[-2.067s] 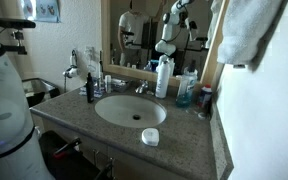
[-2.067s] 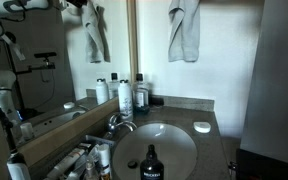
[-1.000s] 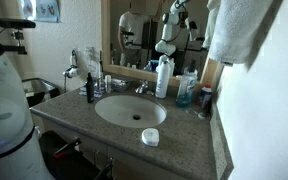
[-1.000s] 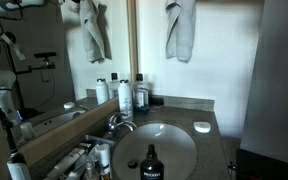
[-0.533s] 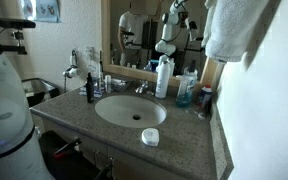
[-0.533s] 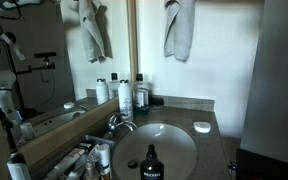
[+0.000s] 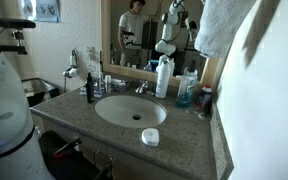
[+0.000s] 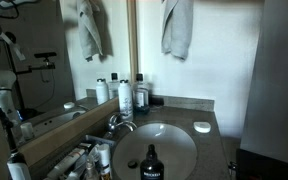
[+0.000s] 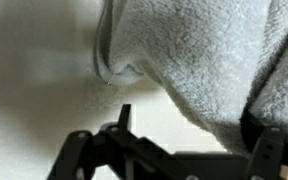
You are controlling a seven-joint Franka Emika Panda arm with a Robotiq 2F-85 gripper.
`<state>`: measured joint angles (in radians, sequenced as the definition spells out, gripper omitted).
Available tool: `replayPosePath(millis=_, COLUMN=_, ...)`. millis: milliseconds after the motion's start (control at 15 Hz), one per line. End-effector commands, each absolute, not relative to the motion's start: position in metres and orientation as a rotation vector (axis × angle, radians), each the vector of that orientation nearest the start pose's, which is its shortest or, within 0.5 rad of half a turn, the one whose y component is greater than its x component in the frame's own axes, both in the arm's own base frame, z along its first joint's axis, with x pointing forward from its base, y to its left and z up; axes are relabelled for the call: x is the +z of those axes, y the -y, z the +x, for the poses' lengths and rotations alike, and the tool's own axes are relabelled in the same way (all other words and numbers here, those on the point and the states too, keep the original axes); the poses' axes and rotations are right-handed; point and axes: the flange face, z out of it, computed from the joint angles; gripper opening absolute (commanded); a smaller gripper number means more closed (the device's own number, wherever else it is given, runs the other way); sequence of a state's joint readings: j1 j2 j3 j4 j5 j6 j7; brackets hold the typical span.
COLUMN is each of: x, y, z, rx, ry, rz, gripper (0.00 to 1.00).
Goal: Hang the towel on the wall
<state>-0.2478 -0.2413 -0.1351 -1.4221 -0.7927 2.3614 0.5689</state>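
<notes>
The pale grey towel (image 8: 177, 25) hangs in folds against the off-white wall (image 8: 224, 60) above the counter, beside the mirror's wooden frame. From the other side, the towel (image 7: 224, 25) fills the top right corner, in front of the wall (image 7: 274, 110). The arm shows in both exterior views. In the wrist view the towel (image 9: 204, 55) fills the upper right, close to the camera, and reaches down to my right finger (image 9: 269, 150). My gripper (image 9: 172, 140) stands open, jaws wide apart, with bare wall (image 9: 44, 100) behind the gap.
Below lies a granite counter (image 7: 79, 125) with an oval sink (image 7: 130, 110), a faucet (image 8: 119, 123) and a white soap dish (image 7: 150, 136). Several bottles (image 8: 126, 95) stand by the wood-framed mirror (image 8: 44, 60). A dark bottle (image 8: 150, 162) stands at the counter's front.
The towel has shifted up and to the left in both exterior views. A person's reflection has moved in the mirror.
</notes>
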Motion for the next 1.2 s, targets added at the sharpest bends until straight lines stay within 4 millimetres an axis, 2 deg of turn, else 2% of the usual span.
replayPosePath(millis=0, x=0.935, y=0.186, z=0.413, rx=1.492, ry=0.677, rz=1.845, gripper=1.00)
replayPosePath(millis=667, x=0.945, y=0.180, z=0.407, rx=1.594, ry=0.600, rz=1.751, gripper=1.00)
replayPosePath(millis=933, x=0.939, y=0.193, z=0.406, rx=1.521, ry=0.669, rz=1.788, gripper=1.00)
replayPosePath(millis=1133, x=0.932, y=0.201, z=0.406, rx=1.460, ry=0.727, rz=1.877, gripper=1.00)
